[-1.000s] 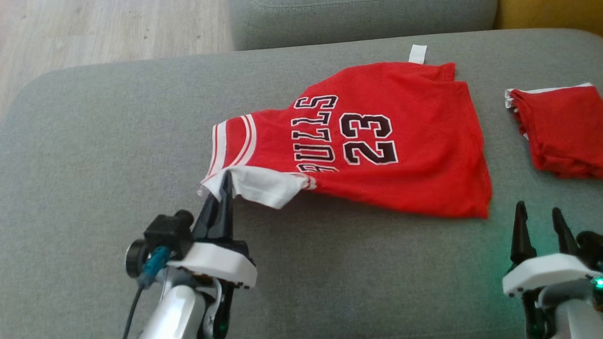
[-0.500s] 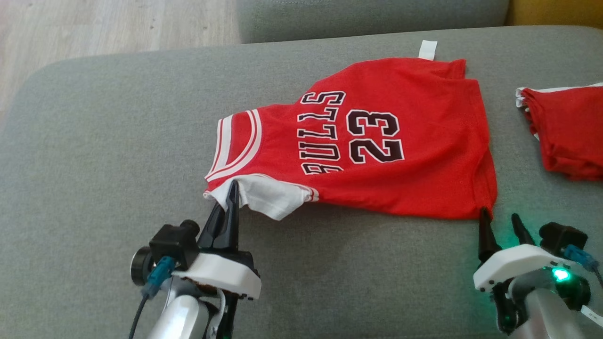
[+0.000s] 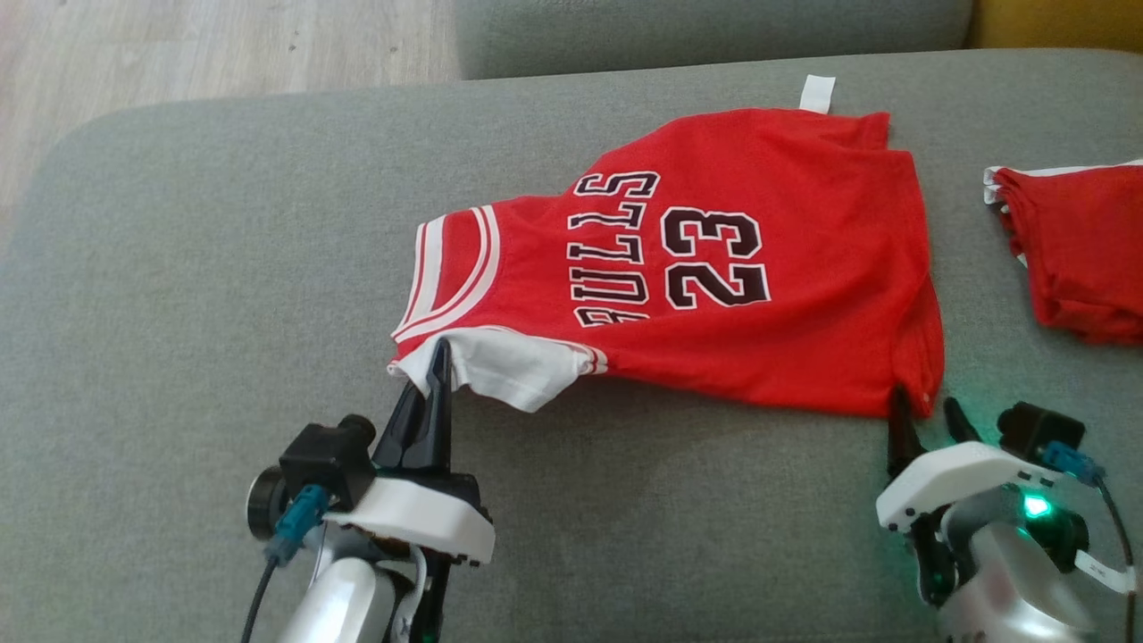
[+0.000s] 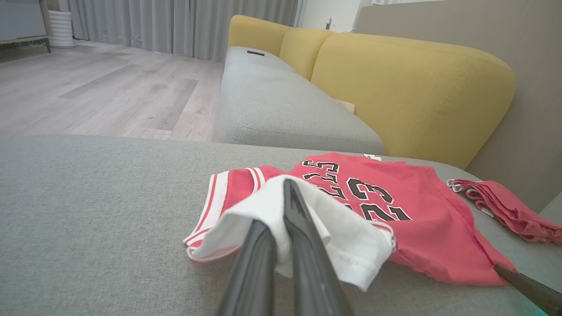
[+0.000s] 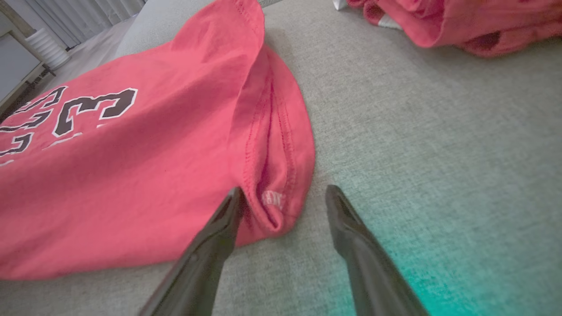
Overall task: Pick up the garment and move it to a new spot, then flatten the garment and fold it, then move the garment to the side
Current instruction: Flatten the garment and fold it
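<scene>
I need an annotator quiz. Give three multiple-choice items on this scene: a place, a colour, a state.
1. The folded red garment lies on which side of the jersey? A) robot's right B) robot's left C) underneath it
2. The sleeve pinched by the left gripper is: A) black B) white C) yellow
3. The right gripper is: A) shut on the jersey B) shut, empty C) open
Answers: 1 A, it shows at the head view's right; 2 B, white cloth between the fingers; 3 C, fingers apart at the jersey's corner.

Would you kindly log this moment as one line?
left gripper: shut on red Bulls jersey, white sleeve | right gripper: open around hem corner
</scene>
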{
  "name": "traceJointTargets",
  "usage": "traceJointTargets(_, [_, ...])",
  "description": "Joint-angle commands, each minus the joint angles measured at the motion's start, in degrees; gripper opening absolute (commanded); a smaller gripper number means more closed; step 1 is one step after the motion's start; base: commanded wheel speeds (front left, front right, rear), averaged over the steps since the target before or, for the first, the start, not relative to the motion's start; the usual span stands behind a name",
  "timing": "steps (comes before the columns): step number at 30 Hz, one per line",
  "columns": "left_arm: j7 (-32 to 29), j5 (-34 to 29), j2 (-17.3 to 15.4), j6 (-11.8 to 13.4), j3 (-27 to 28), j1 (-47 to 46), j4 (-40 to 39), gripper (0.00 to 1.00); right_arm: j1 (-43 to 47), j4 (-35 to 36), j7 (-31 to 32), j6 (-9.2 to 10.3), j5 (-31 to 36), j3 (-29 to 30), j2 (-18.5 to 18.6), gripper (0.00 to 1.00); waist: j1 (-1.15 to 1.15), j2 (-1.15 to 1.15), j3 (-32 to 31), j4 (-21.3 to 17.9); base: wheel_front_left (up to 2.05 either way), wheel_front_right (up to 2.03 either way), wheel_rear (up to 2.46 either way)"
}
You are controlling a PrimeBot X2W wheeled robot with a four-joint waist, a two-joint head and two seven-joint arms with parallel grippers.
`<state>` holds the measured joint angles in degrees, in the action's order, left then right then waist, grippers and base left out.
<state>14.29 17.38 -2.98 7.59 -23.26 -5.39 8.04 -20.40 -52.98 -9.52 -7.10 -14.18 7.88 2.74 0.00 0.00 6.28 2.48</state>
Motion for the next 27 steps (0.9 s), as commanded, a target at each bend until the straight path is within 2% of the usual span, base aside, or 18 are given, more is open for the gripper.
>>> traceJointTargets(1, [0.7, 0.1, 0.1, 0.2, 2.1, -2.3, -2.1, 0.00, -1.8, -0.1, -0.7, -0.39, -0.4, -2.1, 0.1, 0.27, 0.00, 0.00, -0.1, -0.1, 0.00, 0.00, 0.00])
traceJointTargets(2, [0.7, 0.1, 0.1, 0.2, 2.2, -2.3, -2.1, 0.00, -2.3, -0.6, -1.2, -0.39, -0.5, -2.4, 0.1, 0.00, 0.00, 0.00, -0.1, -0.3, 0.00, 0.00, 0.00])
traceJointTargets(7, [0.7, -0.2, 0.1, 0.2, 3.5, -2.4, -2.5, 0.00, -4.1, -0.7, -3.7, -0.39, -0.4, -3.2, 0.1, 0.00, 0.00, 0.00, -0.8, -1.2, 0.00, 0.00, 0.00])
traceJointTargets(12, [0.7, -1.6, 0.1, -1.0, 5.5, -3.4, -3.8, 0.00, -4.8, 4.9, -5.0, -0.39, -0.2, -5.1, 0.1, 0.00, 0.00, 0.00, -2.2, -2.4, 0.00, 0.00, 0.00])
traceJointTargets(18, [0.7, -0.5, 0.1, -3.2, 8.7, -9.0, -7.3, 0.00, -5.8, 18.0, -3.6, -0.39, 1.7, -6.8, 0.2, 0.00, 0.00, 0.00, -5.2, -3.7, 0.00, 0.00, 0.00])
traceJointTargets(27, [0.7, 3.2, 0.1, -3.6, 15.0, -21.3, -15.0, 0.00, -8.4, 45.1, 9.1, -0.39, 1.0, -9.3, 3.4, 0.00, 0.00, 0.00, -8.4, -5.0, 0.00, 0.00, 0.00])
